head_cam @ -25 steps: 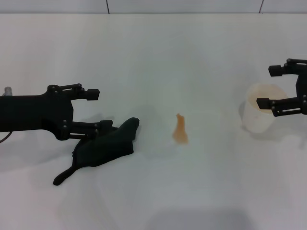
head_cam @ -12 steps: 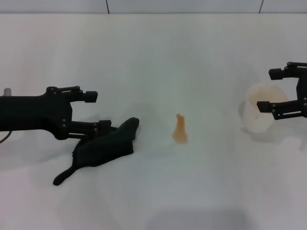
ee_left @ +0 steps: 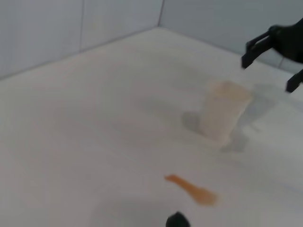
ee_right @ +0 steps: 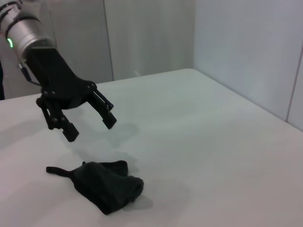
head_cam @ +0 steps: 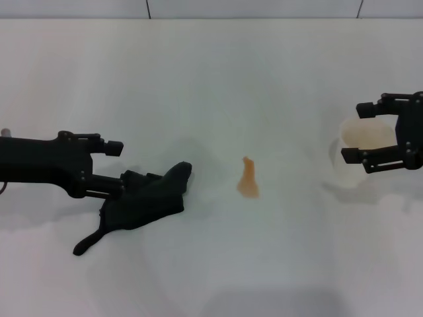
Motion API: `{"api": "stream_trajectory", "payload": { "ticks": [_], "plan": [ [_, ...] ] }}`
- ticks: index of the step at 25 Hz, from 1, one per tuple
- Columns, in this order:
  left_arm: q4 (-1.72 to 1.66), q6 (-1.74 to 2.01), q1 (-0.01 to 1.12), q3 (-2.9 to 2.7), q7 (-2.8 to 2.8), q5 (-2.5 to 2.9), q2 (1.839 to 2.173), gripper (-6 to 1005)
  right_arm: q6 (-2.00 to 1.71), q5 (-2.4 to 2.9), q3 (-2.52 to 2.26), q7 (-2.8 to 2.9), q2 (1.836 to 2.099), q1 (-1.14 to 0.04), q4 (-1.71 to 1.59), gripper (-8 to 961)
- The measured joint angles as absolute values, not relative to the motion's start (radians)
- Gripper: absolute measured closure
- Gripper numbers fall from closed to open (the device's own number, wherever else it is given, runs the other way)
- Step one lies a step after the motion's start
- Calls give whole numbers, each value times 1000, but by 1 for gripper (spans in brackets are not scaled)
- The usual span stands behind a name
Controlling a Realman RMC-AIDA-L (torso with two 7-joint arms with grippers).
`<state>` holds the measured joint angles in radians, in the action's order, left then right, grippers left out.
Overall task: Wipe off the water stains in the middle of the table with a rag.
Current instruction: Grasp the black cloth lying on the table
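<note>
**Rag bunched at lower left, stain untouched at centre**

Rag (head_cam: 142, 206): dark green-black cloth, crumpled, thin tail trailing toward lower left of the head view. Water stains (head_cam: 248, 179): small translucent orange patch, narrow at top, wider at bottom, centre frame, well apart from rag.

Left gripper (head_cam: 125, 163), fingers spread wide, sits above the rag's upper edge. Versus 1 s ago it has drawn back left and lower. Right gripper (head_cam: 360, 132), also wide open, has shifted left above the paper cup (head_cam: 357, 155) at right.

Table (head_cam: 211, 79): plain white, smooth. Pale grey wall panels behind.
</note>
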<state>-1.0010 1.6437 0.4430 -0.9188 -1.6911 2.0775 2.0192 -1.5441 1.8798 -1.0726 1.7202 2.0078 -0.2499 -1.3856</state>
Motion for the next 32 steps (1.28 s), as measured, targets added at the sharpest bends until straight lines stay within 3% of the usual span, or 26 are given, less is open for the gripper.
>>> {"api": "stream_trajectory", "payload": {
  "ticks": [21,32],
  "plan": [
    [-805,1488,520,-917,-1637,2148,2019,119,-1529,1856,-1129,1759,2008,-248,-1396,83],
    [-712,1436,561,-929,-1591,2166,2045,120,-1532,1854,-1141,1763,2008,-248,-1406,84]
  ]
}}
